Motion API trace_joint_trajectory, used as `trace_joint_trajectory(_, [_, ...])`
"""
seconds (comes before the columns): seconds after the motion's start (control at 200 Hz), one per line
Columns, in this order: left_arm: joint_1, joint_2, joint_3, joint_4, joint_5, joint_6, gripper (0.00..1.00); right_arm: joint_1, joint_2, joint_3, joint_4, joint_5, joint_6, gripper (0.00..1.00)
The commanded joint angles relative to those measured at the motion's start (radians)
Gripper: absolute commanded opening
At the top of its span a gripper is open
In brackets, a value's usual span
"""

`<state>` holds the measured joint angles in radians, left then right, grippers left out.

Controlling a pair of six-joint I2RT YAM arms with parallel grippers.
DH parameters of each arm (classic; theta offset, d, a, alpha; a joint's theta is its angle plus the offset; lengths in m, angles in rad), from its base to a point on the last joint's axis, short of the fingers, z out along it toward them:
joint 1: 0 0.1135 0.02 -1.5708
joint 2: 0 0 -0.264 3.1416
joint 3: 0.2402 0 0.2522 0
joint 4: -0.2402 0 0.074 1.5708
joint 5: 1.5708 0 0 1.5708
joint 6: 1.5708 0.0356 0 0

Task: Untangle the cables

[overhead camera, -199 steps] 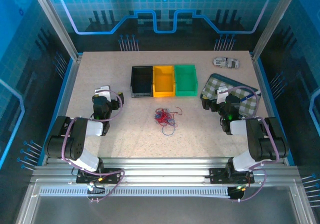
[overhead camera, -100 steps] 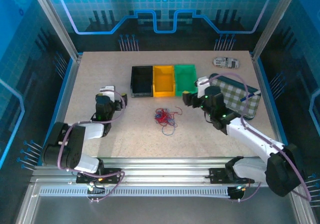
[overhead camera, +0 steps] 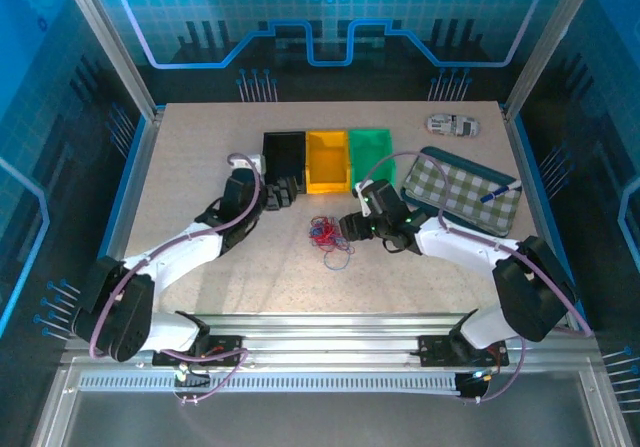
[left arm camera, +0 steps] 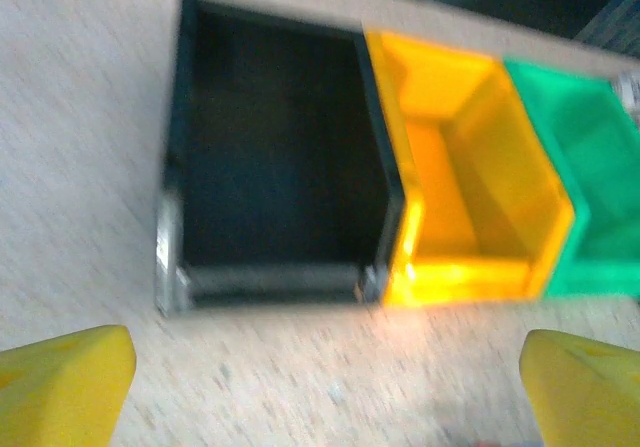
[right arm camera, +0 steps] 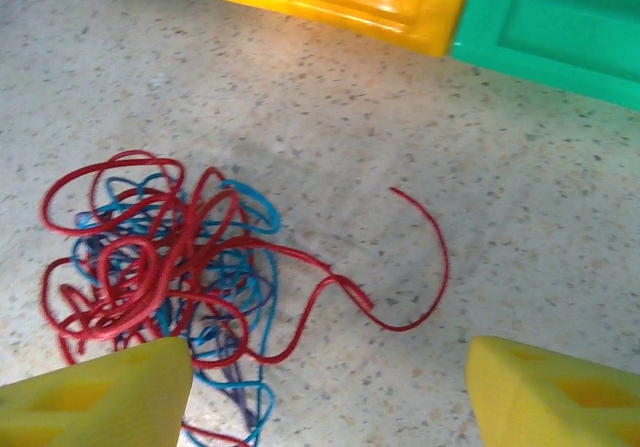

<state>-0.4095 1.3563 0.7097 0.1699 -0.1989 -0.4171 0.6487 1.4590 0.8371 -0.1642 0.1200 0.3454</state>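
Near the middle of the top external frame, just below the row of bins, the cables [overhead camera: 328, 235] lie in one loose clump on the speckled surface [overhead camera: 190, 157]. The right wrist view shows red loops wound over blue ones, with a darker strand at the bottom edge. One red strand [right arm camera: 415, 257] arcs free toward the right of that frame, clear of the knot.

The right pincer [overhead camera: 350, 229] hovers just beside the clump on its right in the top view. Its yellow fingers [right arm camera: 100, 397] are spread, with nothing between them and no wire touched. The left pincer [overhead camera: 280, 192] sits up and to the left of the clump, near the front of the black bin [overhead camera: 283, 159]. It is also spread wide and holds nothing, and its camera looks into that bin, the yellow bin [overhead camera: 327, 159] and the green bin [overhead camera: 371, 157].

Judging by this, the work is at the approach for a first grasp, since no wire is yet separated from the others. The next move probably calls for lowering the right pincer onto a single wire, and the free red tail looks easiest. It should pinch that wire alone, while the left pincer comes down to pin or take another part of the clump. A slow pull apart seems wise, because the thin loops may tighten rather than slip.
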Motion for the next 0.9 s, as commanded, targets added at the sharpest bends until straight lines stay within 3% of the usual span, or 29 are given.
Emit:
trace_joint_trajectory(0.0, [-0.015,0.021,-0.027,-0.08,0.13,-0.111,0.99,0.004,-0.004,0.034,-0.07,-0.048,-0.046,0.71])
trace_joint_trajectory(0.095, [-0.028,0.049,-0.012,-0.11,0.216,-0.075,0.99,-0.031,0.011,0.037,-0.1,-0.072,-0.002,0.67])
trace_joint_trajectory(0.235, [-0.063,0.091,0.045,-0.178,0.282,0.029,0.99,-0.068,0.066,0.109,-0.116,-0.152,0.042,0.56])
trace_joint_trajectory(0.385, [-0.088,0.152,0.119,-0.248,0.336,0.089,0.97,-0.082,0.152,0.172,-0.176,-0.157,0.059,0.47])
trace_joint_trajectory(0.896, [-0.139,0.258,0.201,-0.274,0.362,0.15,0.8,-0.129,0.29,0.268,-0.261,-0.2,-0.016,0.44])
